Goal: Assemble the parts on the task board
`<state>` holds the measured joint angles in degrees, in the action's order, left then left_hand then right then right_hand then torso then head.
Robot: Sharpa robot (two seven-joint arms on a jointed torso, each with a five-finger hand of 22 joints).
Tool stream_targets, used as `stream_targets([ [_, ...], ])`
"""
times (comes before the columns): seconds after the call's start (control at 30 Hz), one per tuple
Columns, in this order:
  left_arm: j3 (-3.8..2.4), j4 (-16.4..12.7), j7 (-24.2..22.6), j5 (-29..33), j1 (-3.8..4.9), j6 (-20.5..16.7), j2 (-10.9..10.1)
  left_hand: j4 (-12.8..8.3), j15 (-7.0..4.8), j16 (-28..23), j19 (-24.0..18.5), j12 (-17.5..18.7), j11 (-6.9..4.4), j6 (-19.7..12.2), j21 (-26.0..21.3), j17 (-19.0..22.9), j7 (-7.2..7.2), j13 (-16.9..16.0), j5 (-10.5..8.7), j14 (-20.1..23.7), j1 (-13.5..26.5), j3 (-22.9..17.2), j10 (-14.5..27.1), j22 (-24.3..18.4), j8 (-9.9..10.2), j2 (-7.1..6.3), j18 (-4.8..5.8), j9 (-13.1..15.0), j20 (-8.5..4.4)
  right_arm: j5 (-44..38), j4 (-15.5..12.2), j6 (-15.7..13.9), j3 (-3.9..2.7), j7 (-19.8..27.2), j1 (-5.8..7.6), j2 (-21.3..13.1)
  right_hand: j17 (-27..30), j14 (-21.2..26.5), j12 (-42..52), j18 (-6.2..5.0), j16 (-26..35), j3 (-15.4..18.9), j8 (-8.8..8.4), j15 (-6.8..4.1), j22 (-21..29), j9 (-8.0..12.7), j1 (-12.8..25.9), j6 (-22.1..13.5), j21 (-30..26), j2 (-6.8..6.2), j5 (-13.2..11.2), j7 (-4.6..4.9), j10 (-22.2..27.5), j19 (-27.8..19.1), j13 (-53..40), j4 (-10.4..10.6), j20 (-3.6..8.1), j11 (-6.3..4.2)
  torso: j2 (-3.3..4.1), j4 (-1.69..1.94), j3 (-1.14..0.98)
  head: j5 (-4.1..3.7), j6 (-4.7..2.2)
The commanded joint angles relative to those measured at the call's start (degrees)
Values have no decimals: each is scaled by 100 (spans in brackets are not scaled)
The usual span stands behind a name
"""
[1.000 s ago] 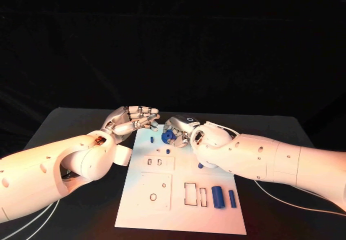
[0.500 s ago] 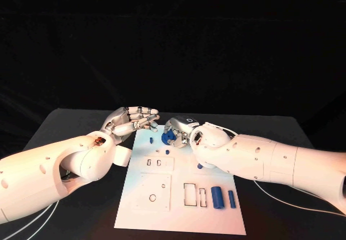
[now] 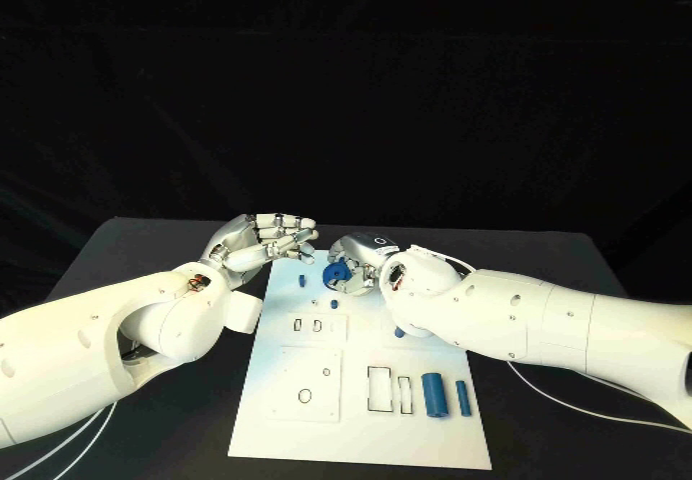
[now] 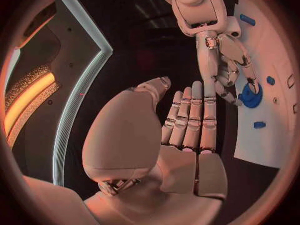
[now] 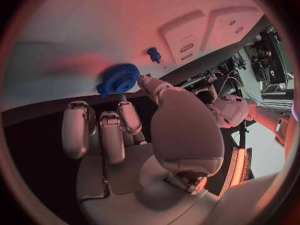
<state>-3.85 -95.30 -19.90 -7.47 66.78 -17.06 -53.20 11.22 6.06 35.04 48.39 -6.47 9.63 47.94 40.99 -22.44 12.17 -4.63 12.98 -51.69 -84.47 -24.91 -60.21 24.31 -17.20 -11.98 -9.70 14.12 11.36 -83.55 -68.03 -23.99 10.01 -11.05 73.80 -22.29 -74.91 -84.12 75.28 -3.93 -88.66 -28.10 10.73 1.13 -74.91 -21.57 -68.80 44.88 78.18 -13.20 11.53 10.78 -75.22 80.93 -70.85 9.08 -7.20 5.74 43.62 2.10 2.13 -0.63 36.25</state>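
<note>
The white task board (image 3: pixel 361 420) lies in the middle of the table. A blue gear (image 3: pixel 339 274) sits at the board's far end. My right hand (image 3: pixel 364 260) is over it and pinches its rim between the thumb and a fingertip, with the other fingers curled. The right wrist view shows the gear (image 5: pixel 119 78) flat against the board, at the thumb tip. My left hand (image 3: pixel 268 239) hovers just left of the board's far corner, holding nothing, its fingers (image 4: pixel 190 117) partly bent and close together. In the left wrist view the right hand (image 4: pixel 228 60) reaches down onto the gear (image 4: pixel 251 96).
Two small blue pegs (image 3: pixel 304 281) (image 3: pixel 333 302) stand near the gear. Two blue cylinders (image 3: pixel 434 392) (image 3: pixel 463 397) lie at the board's near right, beside rectangular slots (image 3: pixel 381 388). A round hole (image 3: pixel 306 395) is at the near left. Black table surrounds the board.
My right arm has eased slightly leftward over the board. The gear and my left hand stay about where they were.
</note>
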Motion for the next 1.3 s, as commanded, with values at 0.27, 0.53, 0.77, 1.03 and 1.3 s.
stream_targets([
  [0.27,-4,-9,-43,-13,7,39,2,-4,35,-32,-46,36,11,-55,27,-9,107,-8,-27,9,-4,16,24,12,23,42,-44,5,6,185,14,178,1,120,-2,-67,-1162,-504,6,40,-2,273,-26,25,-290,-4,79,168,-14,97,88,-28,4,16,-35,199,-22,-12,-3,7,6,-12,12],
  [0.53,-4,-7,-46,-13,7,31,-4,-4,36,-34,-53,41,13,-63,32,-11,109,-7,-27,11,-5,15,32,15,27,43,-45,5,7,280,-5,333,1,163,-2,-149,-1175,-507,56,46,-7,256,34,-8,-321,-33,40,357,5,172,111,-77,-50,40,-97,236,3,-54,-5,10,9,-2,21],
  [0.77,-4,2,-44,-13,7,32,0,-2,37,-37,-59,43,15,-67,38,-13,111,-7,-25,12,-3,13,37,19,29,50,-45,5,9,299,-15,327,2,164,-10,-206,-1186,-510,79,49,-12,254,42,-14,-331,-36,43,380,14,181,111,-84,-75,48,-125,245,7,-60,0,5,5,7,24],
  [1.03,-4,12,-46,-13,7,32,-3,-3,37,-39,-64,44,15,-69,42,-15,111,-7,-24,13,-7,10,40,22,29,54,-46,5,10,317,-129,0,3,263,-19,-310,-1184,-510,90,49,-11,252,45,-16,-332,-37,45,389,15,187,111,-87,-86,49,-139,250,10,-63,2,15,6,2,21],
  [1.3,-4,46,-49,-12,7,36,-22,-3,37,-39,-64,44,15,-69,42,-15,111,-7,-24,13,-7,10,40,22,29,54,-46,5,10,885,-533,-826,1,1009,-15,-706,-1206,-516,135,63,-20,152,31,-46,-385,-34,-150,437,57,194,116,-106,-144,91,-194,121,43,-91,-9,-9,2,7,26],
])
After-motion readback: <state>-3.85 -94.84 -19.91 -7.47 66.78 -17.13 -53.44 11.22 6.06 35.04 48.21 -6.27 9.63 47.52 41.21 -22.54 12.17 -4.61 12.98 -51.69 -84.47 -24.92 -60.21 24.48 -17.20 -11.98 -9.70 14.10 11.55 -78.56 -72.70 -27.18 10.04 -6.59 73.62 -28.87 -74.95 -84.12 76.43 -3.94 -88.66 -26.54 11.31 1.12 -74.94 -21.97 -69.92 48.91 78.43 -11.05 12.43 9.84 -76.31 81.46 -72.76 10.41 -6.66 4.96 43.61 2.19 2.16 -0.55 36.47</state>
